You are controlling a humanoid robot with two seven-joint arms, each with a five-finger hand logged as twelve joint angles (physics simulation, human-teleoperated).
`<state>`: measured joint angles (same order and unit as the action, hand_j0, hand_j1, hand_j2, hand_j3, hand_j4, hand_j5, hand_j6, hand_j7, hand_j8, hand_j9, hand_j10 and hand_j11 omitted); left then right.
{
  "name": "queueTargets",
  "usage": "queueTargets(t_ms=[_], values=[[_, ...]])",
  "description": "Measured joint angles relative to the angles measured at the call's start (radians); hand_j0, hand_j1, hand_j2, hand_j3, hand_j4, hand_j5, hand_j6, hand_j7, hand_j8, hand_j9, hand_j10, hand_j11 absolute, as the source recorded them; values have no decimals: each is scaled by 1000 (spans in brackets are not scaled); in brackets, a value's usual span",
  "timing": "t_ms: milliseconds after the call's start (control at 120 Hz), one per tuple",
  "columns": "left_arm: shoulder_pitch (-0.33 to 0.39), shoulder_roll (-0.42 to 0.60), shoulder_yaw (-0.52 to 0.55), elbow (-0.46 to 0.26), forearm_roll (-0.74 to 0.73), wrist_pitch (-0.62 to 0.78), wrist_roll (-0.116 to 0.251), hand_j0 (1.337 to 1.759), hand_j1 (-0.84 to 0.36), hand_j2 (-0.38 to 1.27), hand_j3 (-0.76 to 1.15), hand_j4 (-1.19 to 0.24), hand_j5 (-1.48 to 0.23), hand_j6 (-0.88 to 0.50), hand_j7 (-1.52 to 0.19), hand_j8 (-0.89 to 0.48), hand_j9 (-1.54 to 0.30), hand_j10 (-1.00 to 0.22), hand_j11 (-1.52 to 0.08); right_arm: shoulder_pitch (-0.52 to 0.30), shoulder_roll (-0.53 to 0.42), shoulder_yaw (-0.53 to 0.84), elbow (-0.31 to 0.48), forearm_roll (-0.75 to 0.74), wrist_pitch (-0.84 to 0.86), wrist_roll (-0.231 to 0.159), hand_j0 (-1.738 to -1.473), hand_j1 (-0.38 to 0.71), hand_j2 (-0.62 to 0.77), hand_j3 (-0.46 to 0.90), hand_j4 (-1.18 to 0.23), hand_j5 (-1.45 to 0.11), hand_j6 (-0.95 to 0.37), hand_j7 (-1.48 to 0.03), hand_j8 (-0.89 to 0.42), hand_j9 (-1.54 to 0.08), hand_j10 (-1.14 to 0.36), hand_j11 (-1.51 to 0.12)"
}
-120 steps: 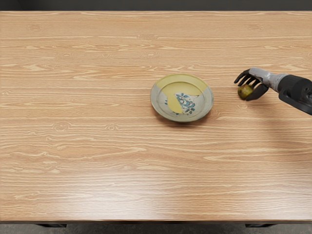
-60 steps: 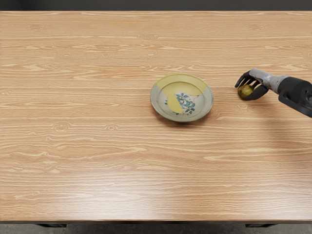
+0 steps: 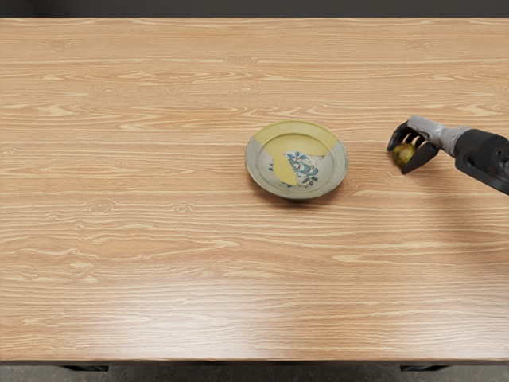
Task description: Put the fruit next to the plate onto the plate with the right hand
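Since a second ago the right robot hand point(image 3: 415, 141) has drawn its fingers in: then they were spread over the fruit point(image 3: 403, 154), now they curl closely about it, and the whole hand sits slightly farther from the plate point(image 3: 254, 161). The small yellow-green fruit shows between the dark fingers, grasped, well to the right of the plate and off it, low at the worktop point(image 3: 159, 239); whether it is lifted clear cannot be told. The plate has not shifted. Its face shows a yellow patch and a blue leafy pattern, with the fruit not on it.
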<state>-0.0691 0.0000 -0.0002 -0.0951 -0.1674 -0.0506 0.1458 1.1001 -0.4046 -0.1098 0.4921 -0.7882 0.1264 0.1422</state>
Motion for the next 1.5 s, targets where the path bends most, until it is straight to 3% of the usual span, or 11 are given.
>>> queueTargets(t_ms=[308, 742, 925, 1500], values=[[0, 0, 0, 0, 0, 0, 0, 1658, 325, 4, 0, -21, -26, -21, -26, -21, -26, -21, -26, 14, -5, 5, 5, 8, 43, 17, -1648, 223, 133, 0, -752, -978, -474, -977, -388, -987, -425, -1012], [0, 0, 0, 0, 0, 0, 0, 1658, 325, 4, 0, -21, -26, -21, -26, -21, -26, -21, -26, 73, -19, 17, 10, 109, 267, 171, -1650, 221, 132, 0, -744, -1014, -469, -987, -374, -1007, -415, -1023], [0, 0, 0, 0, 0, 0, 0, 1658, 325, 4, 0, -21, -26, -21, -26, -21, -26, -21, -26, 101, -43, 50, 11, 124, 386, 213, -1651, 223, 138, 0, -741, -1022, -468, -988, -375, -1009, -413, -1020], [0, 0, 0, 0, 0, 0, 0, 1658, 325, 4, 0, -21, -26, -21, -26, -21, -26, -21, -26, 125, -67, 175, 27, 179, 483, 222, -1652, 231, 158, 0, -754, -1011, -464, -993, -376, -1008, -415, -1024]])
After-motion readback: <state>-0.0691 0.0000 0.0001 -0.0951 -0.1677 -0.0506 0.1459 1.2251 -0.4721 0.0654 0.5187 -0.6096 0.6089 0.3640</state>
